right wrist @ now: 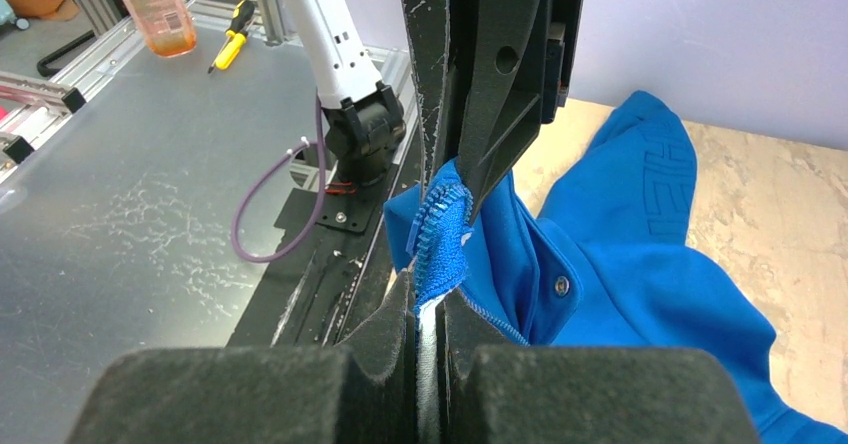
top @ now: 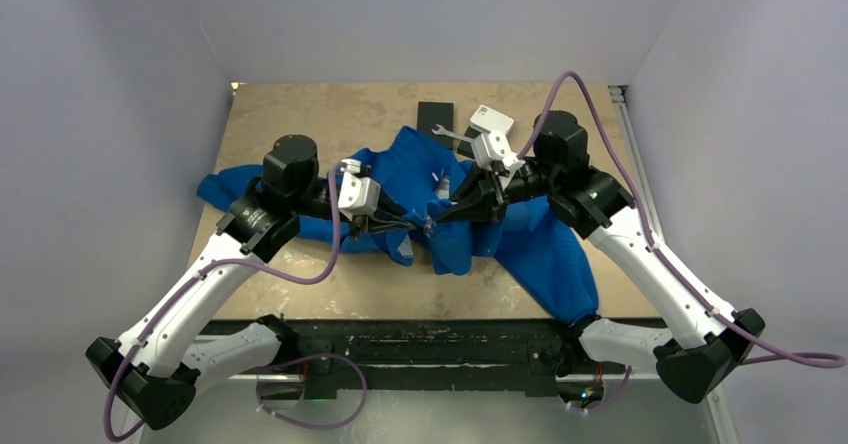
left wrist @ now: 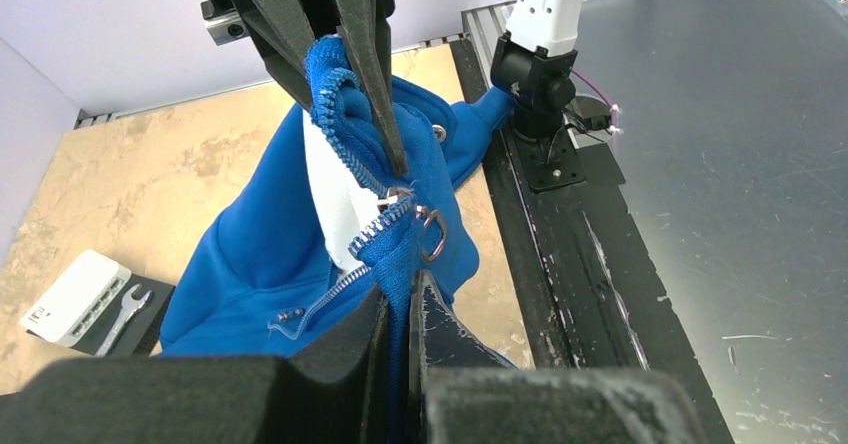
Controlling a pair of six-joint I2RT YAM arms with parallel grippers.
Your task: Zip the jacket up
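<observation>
The royal-blue jacket [top: 545, 249] lies crumpled in the middle of the table, its front edges lifted between the two arms. My left gripper [top: 412, 223] is shut on the blue zipper edge just below the silvery slider with its ring pull [left wrist: 428, 227]; in the left wrist view [left wrist: 405, 286] the fabric is pinched between its jaws. My right gripper [top: 444, 216] is shut on the opposite zipper edge, with white lining in its jaws in the right wrist view [right wrist: 428, 301]. The two grippers face each other tip to tip, almost touching. The zipper teeth [left wrist: 345, 149] run apart above the slider.
A white box [top: 493, 120], a wrench [top: 455, 137] and a black pad [top: 436, 116] lie at the back of the tan table, behind the jacket. A black rail [top: 430, 339] runs along the near edge. An orange bottle [right wrist: 150, 4] and a yellow screwdriver [right wrist: 233, 34] lie off the table.
</observation>
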